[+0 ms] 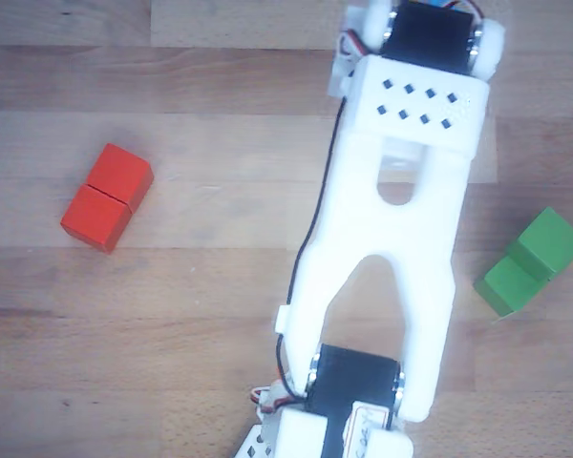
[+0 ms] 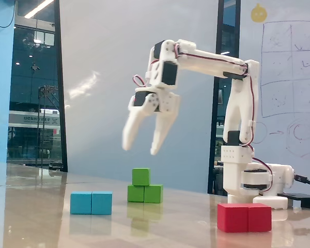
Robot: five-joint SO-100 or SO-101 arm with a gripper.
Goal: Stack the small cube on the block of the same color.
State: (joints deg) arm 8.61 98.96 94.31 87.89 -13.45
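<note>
Blue block (image 2: 91, 202): on table, fixed view left | small cube (image 2: 140, 176): resting across both halves of the block (image 2: 144, 194) | gripper (image 2: 142, 148): raised clear above stack, jaws parted, empty | red block (image 2: 244, 217): right foreground, apart.

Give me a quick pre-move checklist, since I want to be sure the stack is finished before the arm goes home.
1. Small cube sits on the green block: ok, resting across both its halves in the fixed view.
2. Cube level, not tilted: ok in the fixed view.
3. Gripper empty and open: ok, fingers spread with nothing between them.
4. Gripper clear of the stack: ok, it hangs well above the cube.
5. Red block and blue block apart from the stack: ok, both stand alone on the table.
6. Cube square with the block's edges: cannot tell; the other view shows the green pieces only at an angle.
</note>
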